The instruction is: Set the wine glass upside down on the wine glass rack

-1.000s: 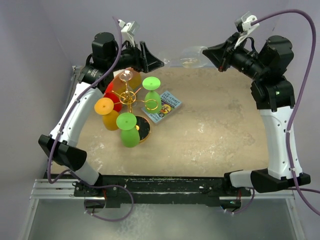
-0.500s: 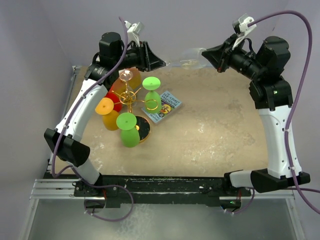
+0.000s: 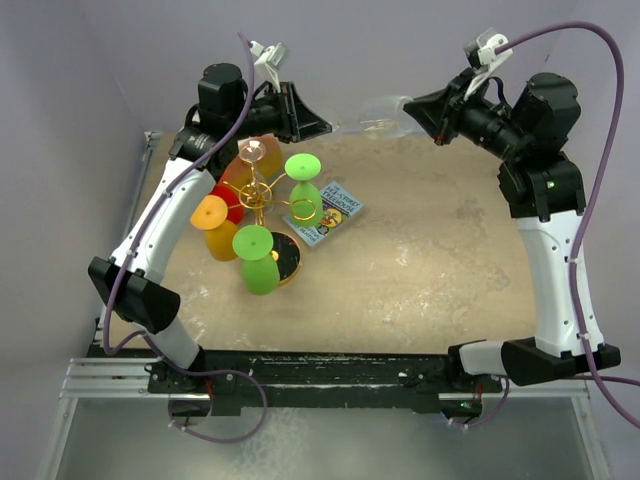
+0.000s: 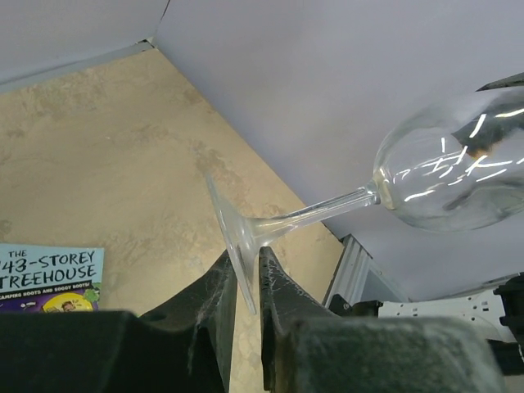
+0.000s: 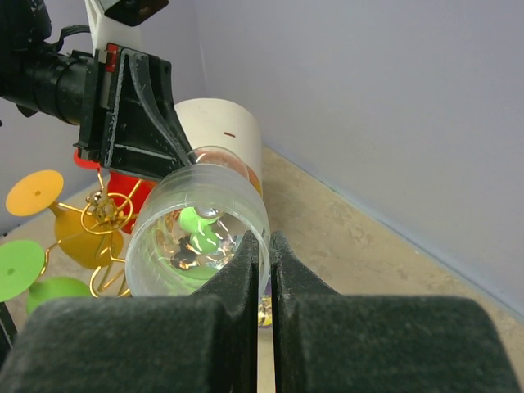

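Left wrist: my left claw (image 4: 243, 270) seemingly clamped on glass (image 4: 442, 176) foot; right claw (image 5: 264, 250) pinched bowl rim. Glass lay sideways in air between both, beyond rack (image 3: 257, 196).

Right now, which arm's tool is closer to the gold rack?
Left. The left tool hangs just behind the wine glass rack; the right tool is farther off, to the back right.

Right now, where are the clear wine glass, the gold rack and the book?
clear wine glass (image 4: 446, 172): left wrist view, bowl.
gold rack (image 3: 257, 194): top view, central post.
book (image 3: 336, 210): top view, cover.
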You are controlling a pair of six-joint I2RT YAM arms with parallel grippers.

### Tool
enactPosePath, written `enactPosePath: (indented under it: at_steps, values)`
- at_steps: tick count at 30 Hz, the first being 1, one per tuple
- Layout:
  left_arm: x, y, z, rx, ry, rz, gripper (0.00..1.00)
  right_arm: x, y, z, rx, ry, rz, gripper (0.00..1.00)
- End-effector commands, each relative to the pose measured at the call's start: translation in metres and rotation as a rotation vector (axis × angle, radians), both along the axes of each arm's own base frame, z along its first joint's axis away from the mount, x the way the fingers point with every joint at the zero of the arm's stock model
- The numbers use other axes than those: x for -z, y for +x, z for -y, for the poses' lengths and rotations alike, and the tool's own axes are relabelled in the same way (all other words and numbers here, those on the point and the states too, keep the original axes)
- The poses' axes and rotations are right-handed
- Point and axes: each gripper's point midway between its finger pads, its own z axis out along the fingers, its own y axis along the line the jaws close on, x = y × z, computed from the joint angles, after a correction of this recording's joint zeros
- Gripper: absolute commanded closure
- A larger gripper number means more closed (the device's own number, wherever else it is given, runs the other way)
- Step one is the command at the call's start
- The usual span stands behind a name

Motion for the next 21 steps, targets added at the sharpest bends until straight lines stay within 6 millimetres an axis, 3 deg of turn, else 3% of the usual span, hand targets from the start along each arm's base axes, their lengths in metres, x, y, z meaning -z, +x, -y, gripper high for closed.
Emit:
enactPosePath:
  at_steps: [1,6,10,21]
  values:
    - [-0.032,-0.013,0.003,0.044,-0.068,0.066,0.83,-0.028,-0.009,0.000,-0.006,0.021,0.111,1.00]
    - [-0.038,-0.019,0.003,0.058,-0.093,0.067,1.00,-0.018,-0.010,-0.002,-0.019,0.018,0.095,1.00]
    - [-0.043,-0.023,0.001,0.056,-0.106,0.070,1.00,-0.013,-0.014,-0.004,-0.040,0.009,0.090,0.99]
    - [-0.061,-0.030,-0.019,0.011,-0.097,0.119,1.00,-0.006,-0.022,-0.005,-0.065,-0.028,0.089,0.76]
